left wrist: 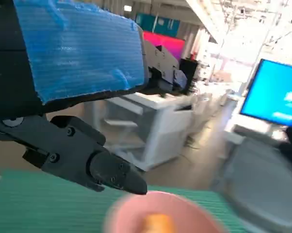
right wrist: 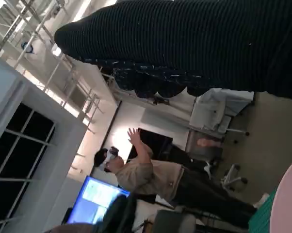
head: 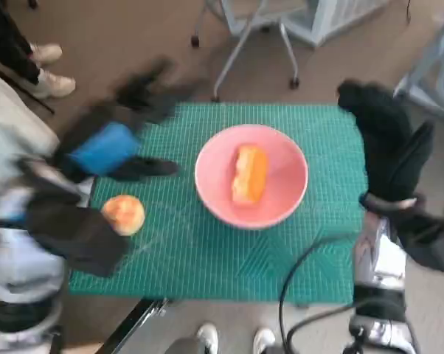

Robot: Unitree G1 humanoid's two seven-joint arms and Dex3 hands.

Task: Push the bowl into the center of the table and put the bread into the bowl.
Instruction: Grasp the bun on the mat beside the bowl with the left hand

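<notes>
left hand [head: 115, 147] hangs over the surface [head: 207, 258], blurred, fingers spread, nothing in it: released. bowl [head: 251, 175] sits just beyond its fingertips, about mid-surface, with the bread [head: 249, 173] lying inside. a round bun [head: 124, 214] sits just beside that hand, near the forearm, outside the bowl. right hand [head: 388, 144] is up at the far side of the bowl, off the surface edge; glove hides the fingers, grip state: can't tell. my read: push and drop look done; only retreat left, unless the bun counts too.
</notes>
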